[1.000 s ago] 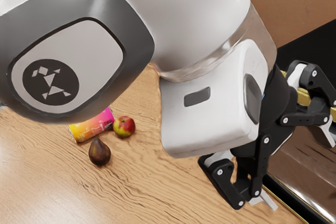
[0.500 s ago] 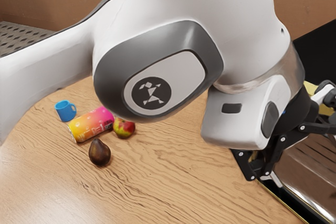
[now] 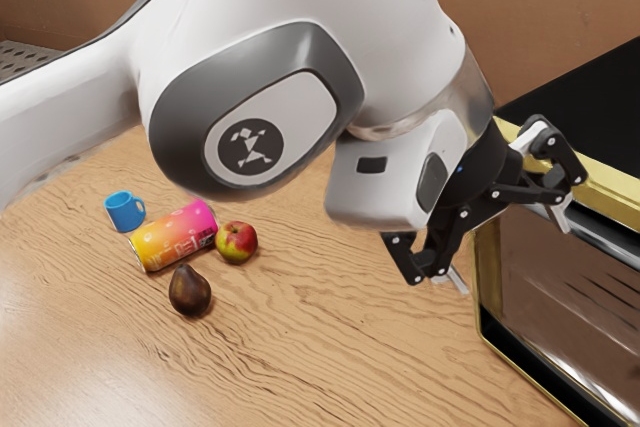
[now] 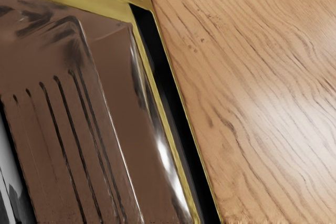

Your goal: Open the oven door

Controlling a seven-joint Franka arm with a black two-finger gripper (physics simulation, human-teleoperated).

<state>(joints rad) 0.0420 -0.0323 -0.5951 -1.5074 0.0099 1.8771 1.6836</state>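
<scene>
My gripper stands open in front of the oven, its two fingers spread wide with nothing between them. The oven door is a brownish glossy panel inside a gold frame, with a silver bar along its upper part, partly behind one finger. No gap around the door can be made out. Seen from the hand, the oven door shows dark slits and bright reflections, bordered by gold and black edging. A shiny silver piece lies at that view's lower left edge; its contact with the hand cannot be told.
On the wooden table, at the exterior view's left, are a blue mug, a colourful can, a red-yellow apple and a dark pear-shaped fruit. A brown wall rises behind.
Over the last half second my gripper has shifted toward the exterior view's left, back from the oven front, with its fingers still apart. The oven and the small things have stayed put.
</scene>
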